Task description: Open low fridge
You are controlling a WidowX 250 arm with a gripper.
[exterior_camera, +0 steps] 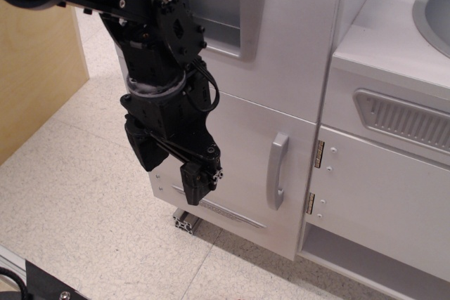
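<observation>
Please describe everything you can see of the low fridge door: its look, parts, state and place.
The low fridge door is a large flat white panel that looks like painted wood or plastic. A curved vertical silver-grey handle sits near its right edge, two brass-coloured hinges lie just beyond, and a thin horizontal groove runs low across it. It appears shut, flush with the cabinet, below the dispenser niche. The black gripper hangs before its left part; contact cannot be judged.

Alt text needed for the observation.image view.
A black robot hand hangs in front of the closed low fridge, left of its silver handle and not touching it. A dispenser niche sits above.
</observation>
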